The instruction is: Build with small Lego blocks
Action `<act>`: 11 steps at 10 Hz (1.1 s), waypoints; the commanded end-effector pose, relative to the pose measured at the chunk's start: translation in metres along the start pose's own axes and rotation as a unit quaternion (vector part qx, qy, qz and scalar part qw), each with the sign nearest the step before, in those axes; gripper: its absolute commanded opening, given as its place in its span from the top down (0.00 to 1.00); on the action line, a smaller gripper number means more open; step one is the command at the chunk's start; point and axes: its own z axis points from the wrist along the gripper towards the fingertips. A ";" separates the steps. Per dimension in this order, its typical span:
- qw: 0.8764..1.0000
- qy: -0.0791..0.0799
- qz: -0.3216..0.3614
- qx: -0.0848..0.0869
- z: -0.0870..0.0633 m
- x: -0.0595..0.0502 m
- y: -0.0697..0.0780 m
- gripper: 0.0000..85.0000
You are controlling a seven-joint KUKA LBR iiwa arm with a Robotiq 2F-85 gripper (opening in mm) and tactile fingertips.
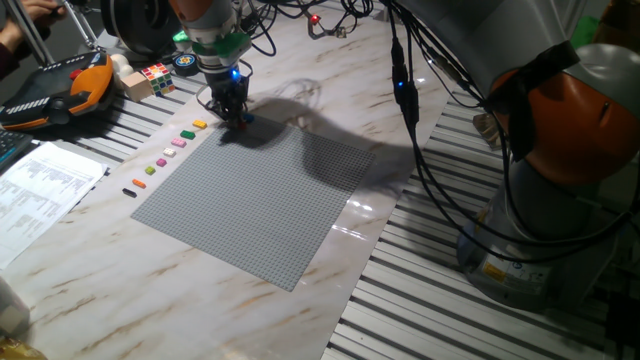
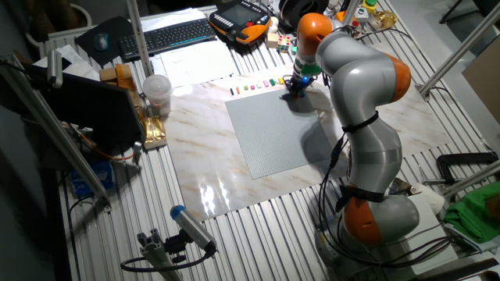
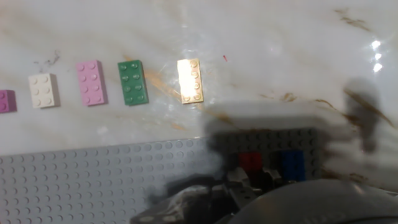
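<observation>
My gripper [image 1: 238,118] is down on the far corner of the grey baseplate [image 1: 270,200], also visible in the other fixed view [image 2: 295,87]. In the hand view the dark fingertips [image 3: 235,182] stand on either side of a red Lego block [image 3: 250,162] on the plate, and a blue block [image 3: 292,165] sits right beside it. Off the plate lies a row of loose blocks: yellow [image 3: 189,81], green [image 3: 133,82], pink [image 3: 91,83], white [image 3: 43,90] and magenta [image 3: 5,101]. The same row continues in the fixed view with orange [image 1: 150,170] and black [image 1: 129,191].
A multicoloured puzzle cube [image 1: 157,75] and an orange-black pendant [image 1: 60,90] lie at the far left. Printed paper [image 1: 40,190] lies beside the row. A plastic cup [image 2: 156,90] and a keyboard [image 2: 168,35] stand behind. The arm's base [image 1: 560,150] and cables fill the right.
</observation>
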 end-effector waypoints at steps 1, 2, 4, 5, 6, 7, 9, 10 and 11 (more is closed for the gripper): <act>1.000 0.000 0.001 0.000 0.001 0.000 0.000 0.99; 1.000 0.000 0.003 0.001 0.001 0.000 0.000 0.99; 1.000 0.002 0.005 0.003 0.001 0.000 0.000 0.99; 1.000 0.002 0.006 0.003 0.001 0.000 0.000 0.99; 1.000 0.002 0.007 0.003 0.002 0.000 0.000 0.99; 1.000 0.002 0.008 0.002 0.002 0.000 0.000 0.99; 1.000 0.002 0.008 0.002 0.002 0.000 0.001 0.99; 1.000 0.003 0.014 -0.002 0.002 0.000 0.001 0.99; 1.000 0.003 0.014 -0.002 0.002 0.000 0.002 0.99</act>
